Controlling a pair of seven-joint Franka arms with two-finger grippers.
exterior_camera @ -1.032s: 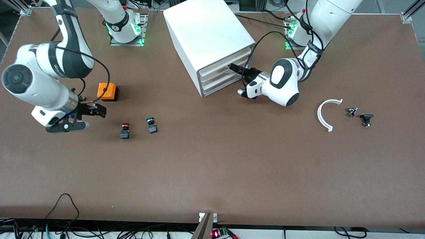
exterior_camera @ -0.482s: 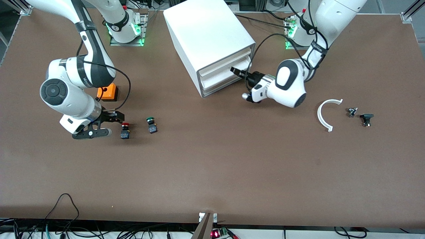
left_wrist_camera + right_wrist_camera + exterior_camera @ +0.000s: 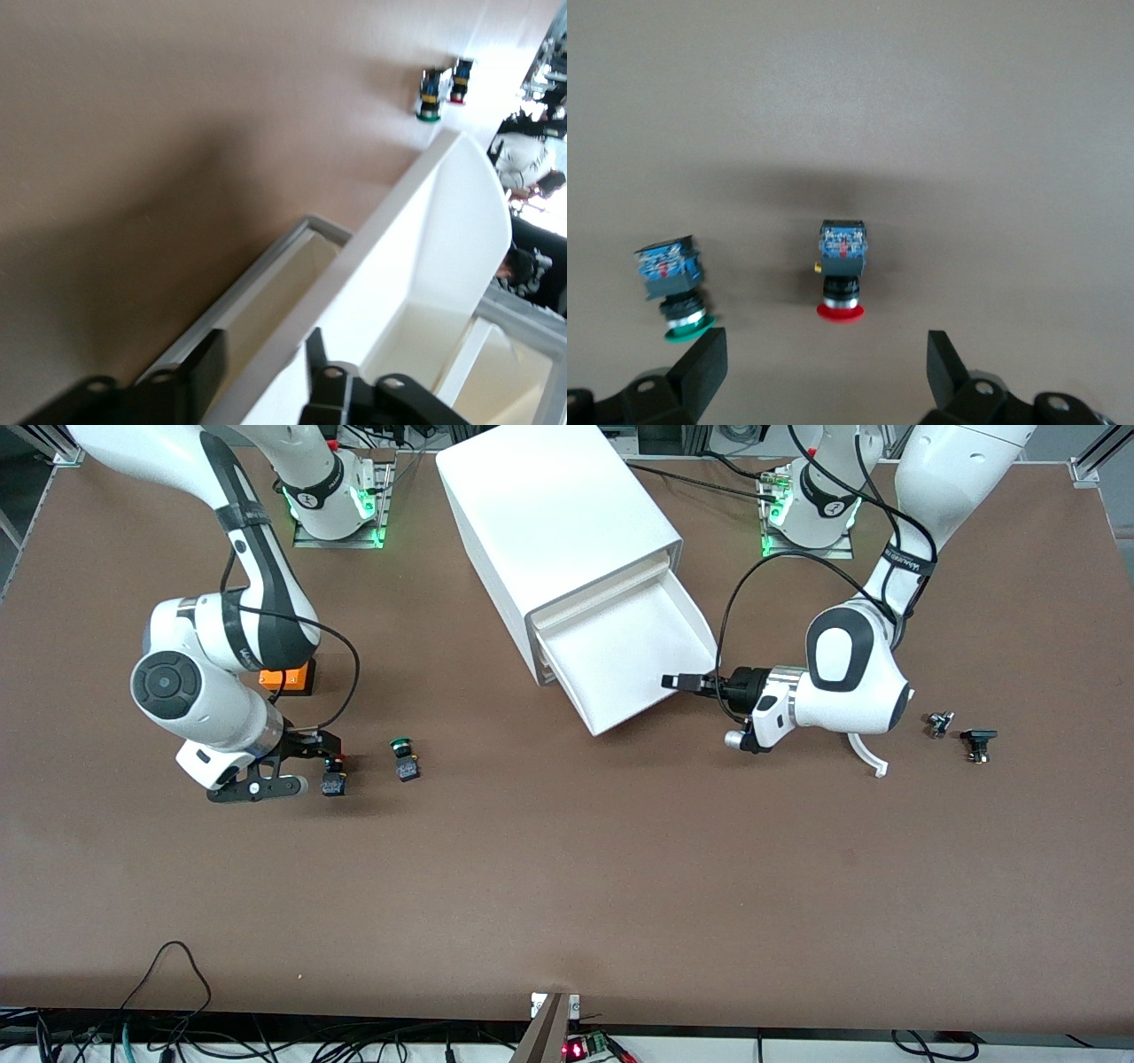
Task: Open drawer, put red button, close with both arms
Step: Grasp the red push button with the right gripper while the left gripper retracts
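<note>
Brown bench (image 3: 567, 868) carries a white plastic drawer cabinet (image 3: 549, 522), whose pulled-out top drawer (image 3: 633, 651) is being released at its front wall by the left gripper (image 3: 678, 682). Toward the right arm's end from the cabinet, the red-capped push-button (image 3: 842, 266) is straddled by the right gripper (image 3: 824, 363), spread wide, beside a green-capped button (image 3: 405, 759).

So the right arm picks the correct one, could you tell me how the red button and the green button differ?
The red button has a red cap; the green button has a green one. The red button lies straight between the right hand's open fingers; the green button lies tilted, by one finger. In the front view the red button is under that hand, the green button clear of it. Both share dark, bluish-based bodies.
</note>
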